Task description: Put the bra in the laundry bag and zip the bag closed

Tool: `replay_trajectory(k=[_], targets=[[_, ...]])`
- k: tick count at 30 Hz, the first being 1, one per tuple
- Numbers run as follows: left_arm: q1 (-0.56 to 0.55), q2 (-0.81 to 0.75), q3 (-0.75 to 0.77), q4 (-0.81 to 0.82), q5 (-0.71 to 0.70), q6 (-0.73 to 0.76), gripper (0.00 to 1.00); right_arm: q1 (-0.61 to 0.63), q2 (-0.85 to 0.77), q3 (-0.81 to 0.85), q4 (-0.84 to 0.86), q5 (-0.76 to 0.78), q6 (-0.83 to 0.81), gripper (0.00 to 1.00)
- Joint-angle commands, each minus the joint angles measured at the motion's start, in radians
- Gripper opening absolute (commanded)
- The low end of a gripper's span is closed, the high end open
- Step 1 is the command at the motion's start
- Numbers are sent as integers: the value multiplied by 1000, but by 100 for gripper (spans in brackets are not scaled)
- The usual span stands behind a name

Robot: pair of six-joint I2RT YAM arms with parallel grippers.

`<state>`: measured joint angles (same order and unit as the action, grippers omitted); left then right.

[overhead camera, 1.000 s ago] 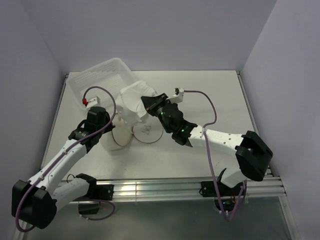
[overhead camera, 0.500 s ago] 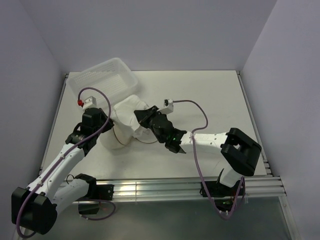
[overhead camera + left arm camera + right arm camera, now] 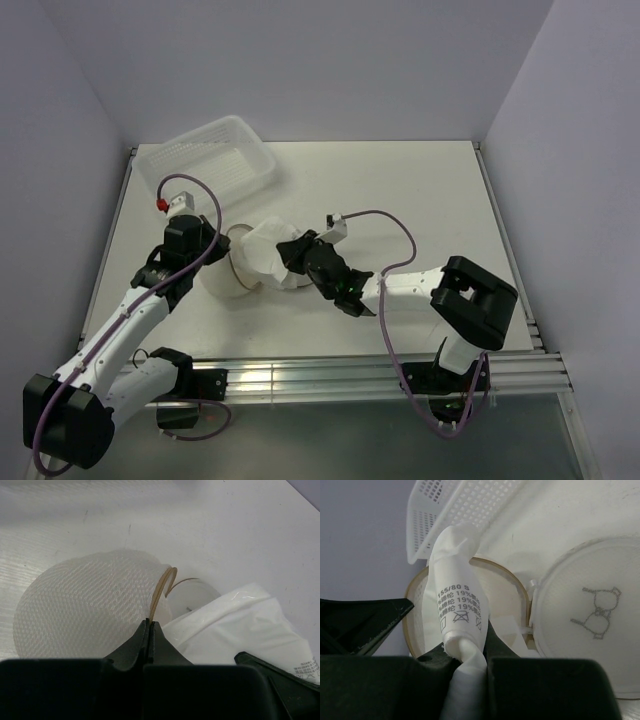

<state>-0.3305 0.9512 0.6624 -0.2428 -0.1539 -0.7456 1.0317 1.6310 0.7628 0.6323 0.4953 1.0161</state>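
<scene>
The white mesh laundry bag (image 3: 232,278) lies open on the table, its tan-rimmed mouth (image 3: 470,562) facing my right gripper. Its round lid with the black bra icon (image 3: 592,612) is flapped open to the side. My left gripper (image 3: 150,622) is shut on the bag's tan rim (image 3: 161,592) and holds the mouth up. My right gripper (image 3: 465,652) is shut on the cream bra (image 3: 457,600), gripping bunched fabric with a printed care label. The bra (image 3: 268,250) hangs at the bag's mouth, partly over the opening; it also shows in the left wrist view (image 3: 240,625).
A white perforated plastic basket (image 3: 205,162) stands at the back left, just beyond the bag; it also shows in the right wrist view (image 3: 465,505). Purple walls enclose the table on three sides. A metal rail (image 3: 320,375) runs along the near edge.
My right gripper has carried the bra down from above the bag to the bag's mouth. My left gripper has kept its hold on the rim, shifting slightly.
</scene>
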Motion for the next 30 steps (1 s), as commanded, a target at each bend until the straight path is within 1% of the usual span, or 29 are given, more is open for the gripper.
replay_trajectory(k=[1, 5, 12, 15, 16, 19, 22, 24, 25, 26, 27, 28, 29, 30], targets=[[5, -3, 45, 57, 36, -5, 0, 7, 33, 36, 32, -12, -68, 0], [5, 1, 66, 65, 76, 9, 0, 19, 61, 96, 20, -52, -117, 0], [5, 14, 62, 115, 180, 20, 0, 68, 124, 219, -59, -119, -195, 0], [5, 20, 45, 144, 256, 14, 0, 67, 173, 288, -95, -187, -237, 0], [4, 17, 27, 173, 276, 9, 0, 64, 206, 329, -95, -255, -257, 0], [4, 4, 2, 214, 332, -11, 0, 50, 282, 387, -86, -340, -231, 0], [4, -8, 2, 194, 341, -23, 0, 36, 323, 411, -94, -327, -191, 0], [4, -34, -10, 197, 344, -37, 0, 12, 340, 414, -88, -304, -150, 0], [4, -41, -23, 198, 343, -49, 0, 1, 339, 400, -80, -299, -93, 0], [4, -48, -29, 194, 340, -55, 0, -10, 326, 373, -27, -266, -65, 0], [4, -54, -30, 186, 330, -57, 0, -13, 281, 333, 19, -239, -41, 0], [4, -57, -32, 175, 321, -58, 0, -12, 253, 254, 68, -212, -24, 0], [4, -61, -33, 165, 315, -60, 0, -9, 221, 219, 128, -164, -22, 0], [4, -61, -35, 166, 307, -63, 0, -7, 161, 183, 151, -143, -21, 0]])
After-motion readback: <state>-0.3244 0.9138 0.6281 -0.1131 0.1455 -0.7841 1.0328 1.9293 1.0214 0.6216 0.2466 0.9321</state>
